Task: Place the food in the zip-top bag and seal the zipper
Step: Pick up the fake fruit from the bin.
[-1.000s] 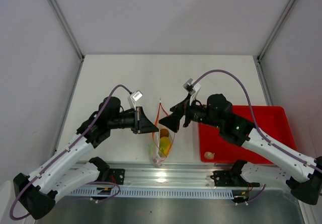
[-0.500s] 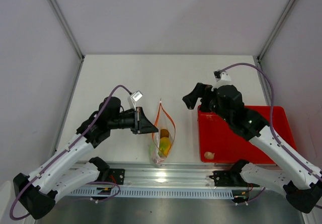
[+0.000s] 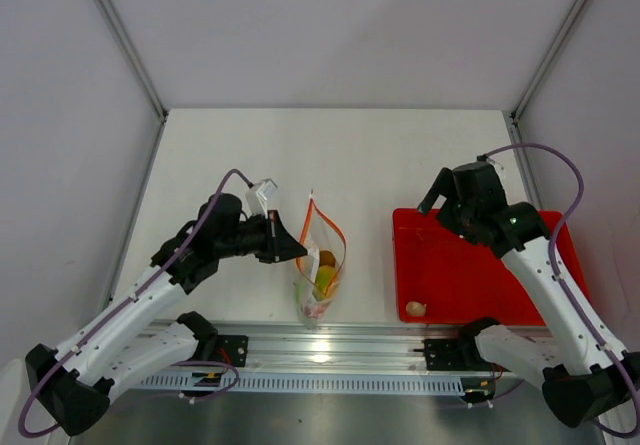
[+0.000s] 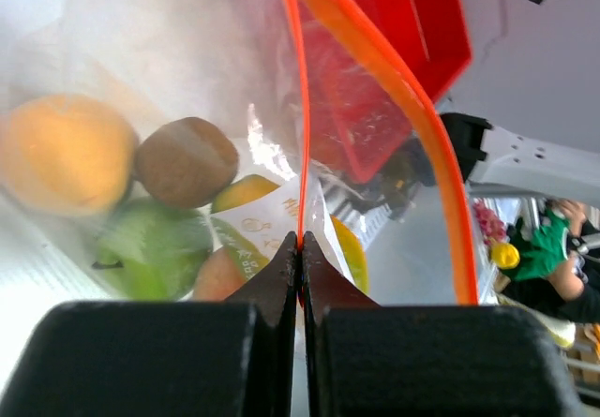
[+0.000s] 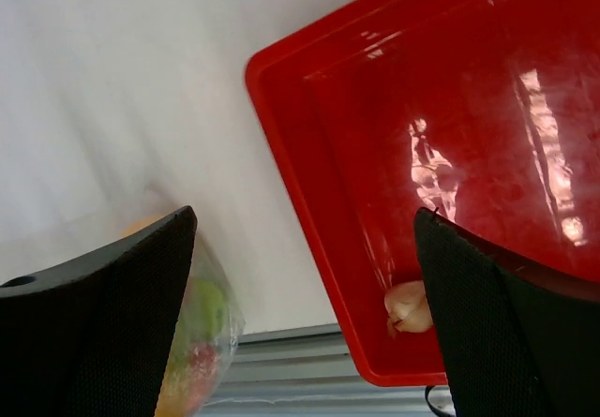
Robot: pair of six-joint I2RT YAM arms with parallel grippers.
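The clear zip-top bag (image 3: 318,277) stands near the table's front edge with several toy fruits inside. The left wrist view shows an orange fruit (image 4: 61,155), a brown kiwi ball (image 4: 186,159) and a green apple (image 4: 155,248) in it. My left gripper (image 3: 297,251) is shut on the near side of the red-orange zipper (image 4: 302,108), and the mouth gapes open. My right gripper (image 3: 440,203) is open and empty over the red tray's left edge, apart from the bag. The tiny beige piece (image 3: 415,308) lies in the tray's front left corner; it also shows in the right wrist view (image 5: 408,306).
The red tray (image 3: 520,285) sits at the front right, with its rim (image 5: 281,126) in the right wrist view. A metal rail (image 3: 330,350) runs along the table's front edge just in front of the bag. White walls enclose the table on three sides.
My right gripper let go of the bag's right mouth edge, opened wide and swung right over the tray. My left gripper kept its hold; the bag's mouth shifted slightly.
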